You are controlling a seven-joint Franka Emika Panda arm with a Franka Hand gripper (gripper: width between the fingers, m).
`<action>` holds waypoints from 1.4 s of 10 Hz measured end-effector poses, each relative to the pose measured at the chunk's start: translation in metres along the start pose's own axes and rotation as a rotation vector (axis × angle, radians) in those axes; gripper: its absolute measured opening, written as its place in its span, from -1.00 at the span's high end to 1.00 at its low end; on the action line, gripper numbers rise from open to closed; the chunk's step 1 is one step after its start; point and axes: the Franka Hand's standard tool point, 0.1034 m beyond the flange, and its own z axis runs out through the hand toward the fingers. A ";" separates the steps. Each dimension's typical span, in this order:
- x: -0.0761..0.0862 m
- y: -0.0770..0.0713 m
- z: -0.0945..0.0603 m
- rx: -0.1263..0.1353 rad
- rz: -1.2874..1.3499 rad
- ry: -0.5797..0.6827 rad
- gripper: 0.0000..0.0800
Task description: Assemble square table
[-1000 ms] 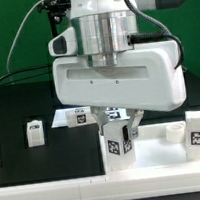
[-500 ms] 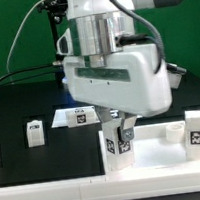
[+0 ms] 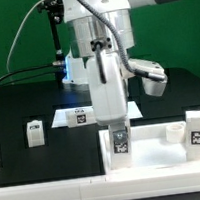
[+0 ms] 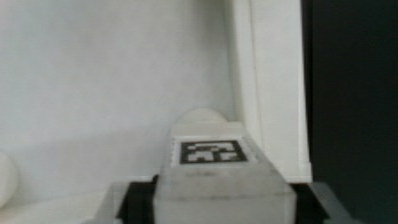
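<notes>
Rotation of the wrist marks this moment. The gripper (image 3: 119,132), broadside to the exterior camera a second ago, now shows its narrow edge after swinging about a quarter turn over the near left corner of the square top (image 3: 160,154). Its jaws stay clamped on the held leg (image 3: 120,143), which stands upright at that corner with a tag toward the camera. In the wrist view the fingers (image 4: 139,198) flank the leg on both sides, with the white top behind it and the black work surface (image 4: 356,100) beyond the top's edge. The turn reads as a screwing stroke, so the leg is probably being threaded into its corner socket. How deep it sits cannot be told, because the joint is hidden.

From left to right across the exterior view, little else differs. The loose leg (image 3: 34,133) lies on the black surface where it lay, well apart from the top. The marker board (image 3: 70,116) lies unmoved farther back, now less covered by the arm. The held leg has kept its place at the corner while the hand above it turned. A raised socket (image 3: 174,132) sits on the top just beside the right-hand leg (image 3: 197,127), which stands upright at the top's right end, unchanged. On this showing the assembly looks part done, with at least the loose leg yet to be fetched.
</notes>
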 end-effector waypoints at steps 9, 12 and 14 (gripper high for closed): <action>-0.015 0.007 -0.037 0.015 -0.001 -0.030 -0.58; -0.021 0.015 -0.037 0.000 -0.025 -0.031 -0.61; -0.022 0.016 -0.037 -0.001 -0.040 -0.030 -0.62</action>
